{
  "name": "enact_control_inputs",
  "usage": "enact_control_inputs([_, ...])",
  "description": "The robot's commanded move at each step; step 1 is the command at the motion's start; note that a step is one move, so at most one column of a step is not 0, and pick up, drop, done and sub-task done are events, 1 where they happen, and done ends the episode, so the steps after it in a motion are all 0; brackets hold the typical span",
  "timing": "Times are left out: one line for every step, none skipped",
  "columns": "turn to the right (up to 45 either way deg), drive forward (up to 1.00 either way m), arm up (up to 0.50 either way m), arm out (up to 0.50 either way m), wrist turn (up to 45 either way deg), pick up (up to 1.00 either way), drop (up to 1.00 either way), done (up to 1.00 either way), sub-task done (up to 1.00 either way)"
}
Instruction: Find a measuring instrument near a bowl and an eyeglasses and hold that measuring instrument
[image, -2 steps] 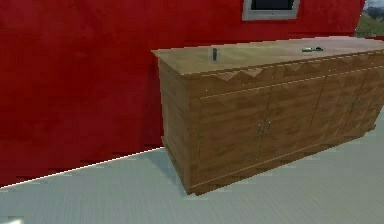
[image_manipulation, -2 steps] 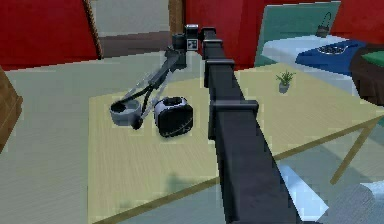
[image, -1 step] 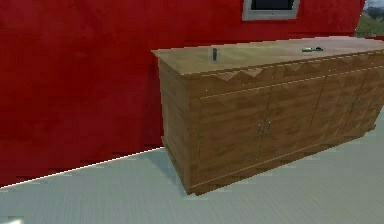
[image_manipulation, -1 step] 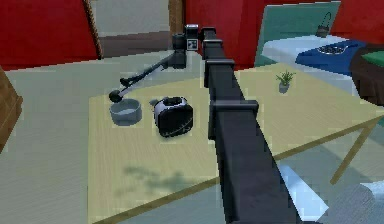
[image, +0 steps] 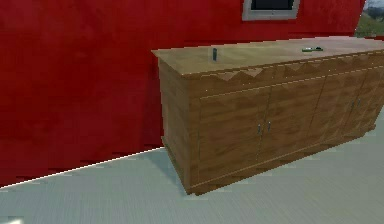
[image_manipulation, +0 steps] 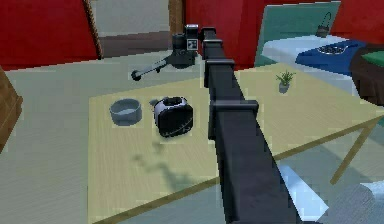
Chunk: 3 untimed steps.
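As arm (image_manipulation: 235, 125) spans table (image_manipulation: 130, 170), gripper (image_manipulation: 142, 72) well beyond bowl (image_manipulation: 124, 110).

Nearer than the gripper (image_manipulation: 143, 72) stand a grey bowl (image_manipulation: 124, 110) and a black-and-white device (image_manipulation: 172, 115), side by side. Nearer still, the tabletop (image_manipulation: 130, 178) lies bare.

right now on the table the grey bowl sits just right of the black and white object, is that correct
Not quite. The arm side view shows the grey bowl on the table just left of the black and white object, not right of it.
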Motion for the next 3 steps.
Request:
enact_control_inputs([0.0,0.0,0.0,0.0,6.0,0.0,0.0,0.0,0.0])
enact_control_inputs([0.0,0.0,-0.3,0.0,0.0,0.0,0.0,0.0,0.0])
enact_control_inputs([0.0,0.0,0.0,0.0,0.0,1.0,0.0,0.0,0.0])
